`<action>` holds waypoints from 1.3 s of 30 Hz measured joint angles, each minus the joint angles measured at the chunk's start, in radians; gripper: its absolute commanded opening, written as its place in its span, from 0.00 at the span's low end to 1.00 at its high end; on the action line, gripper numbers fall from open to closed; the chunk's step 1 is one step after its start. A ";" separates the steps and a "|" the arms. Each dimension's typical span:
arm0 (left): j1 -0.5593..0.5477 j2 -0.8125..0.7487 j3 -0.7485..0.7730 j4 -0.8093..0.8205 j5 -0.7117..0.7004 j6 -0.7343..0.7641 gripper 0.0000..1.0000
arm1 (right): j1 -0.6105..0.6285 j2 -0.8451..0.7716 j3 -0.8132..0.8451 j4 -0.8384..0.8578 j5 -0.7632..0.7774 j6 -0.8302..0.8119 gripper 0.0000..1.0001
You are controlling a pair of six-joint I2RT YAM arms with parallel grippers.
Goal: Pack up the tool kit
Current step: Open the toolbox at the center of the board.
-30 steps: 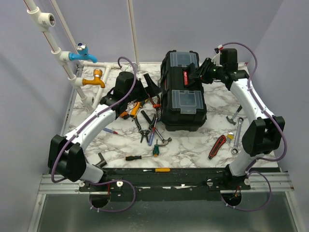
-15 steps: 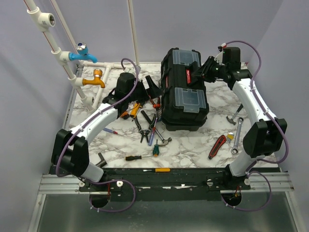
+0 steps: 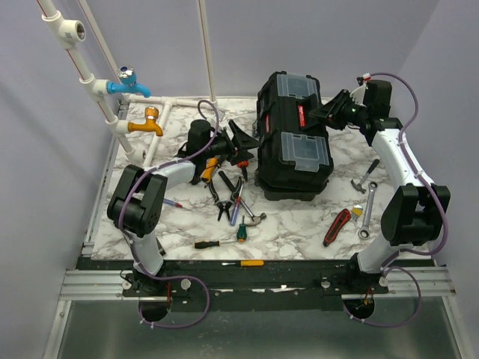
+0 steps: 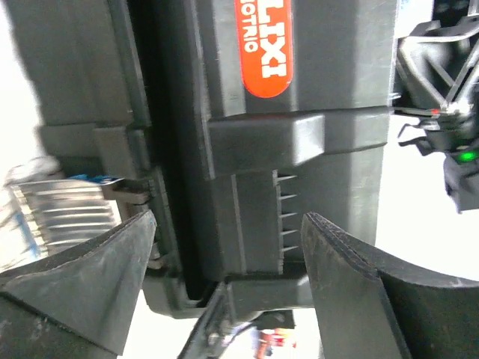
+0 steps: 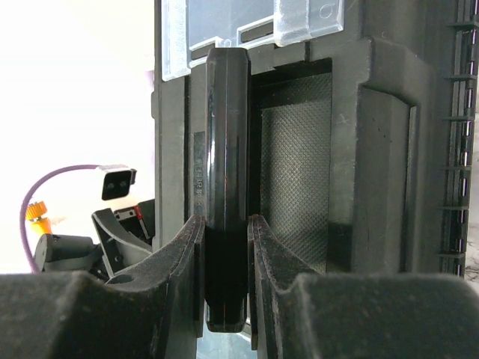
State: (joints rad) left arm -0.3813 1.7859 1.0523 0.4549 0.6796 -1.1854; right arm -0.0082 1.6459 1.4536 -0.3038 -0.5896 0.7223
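1 right gripper (image 5: 225,221) pinches the toolbox handle (image 5: 225,120).

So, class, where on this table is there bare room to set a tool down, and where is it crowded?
Bare marble lies on the near side of the toolbox, between the pliers and the red-handled tool; a smaller patch sits between toolbox and hammer. Crowded: left of the toolbox, around the left hand.

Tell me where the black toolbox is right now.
Top view: the toolbox sits right of centre toward the back, loose tools on its left, the right gripper clamped on its handle.
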 measured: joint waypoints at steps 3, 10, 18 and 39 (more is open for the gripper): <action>-0.006 0.056 0.000 0.139 0.049 -0.103 0.73 | -0.007 0.000 -0.006 0.013 -0.005 0.007 0.01; -0.011 0.185 0.062 0.308 0.093 -0.241 0.46 | -0.009 0.000 -0.016 0.029 -0.013 0.018 0.01; -0.007 0.310 0.195 0.449 0.174 -0.330 0.37 | -0.028 -0.001 -0.016 0.051 -0.010 0.027 0.07; -0.006 0.289 0.294 0.379 0.260 -0.166 0.33 | -0.053 -0.148 -0.042 0.138 0.025 -0.018 0.89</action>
State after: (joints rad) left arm -0.3874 2.0750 1.3464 0.8337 0.9394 -1.3514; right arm -0.0612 1.4982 1.4113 -0.1661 -0.5648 0.7048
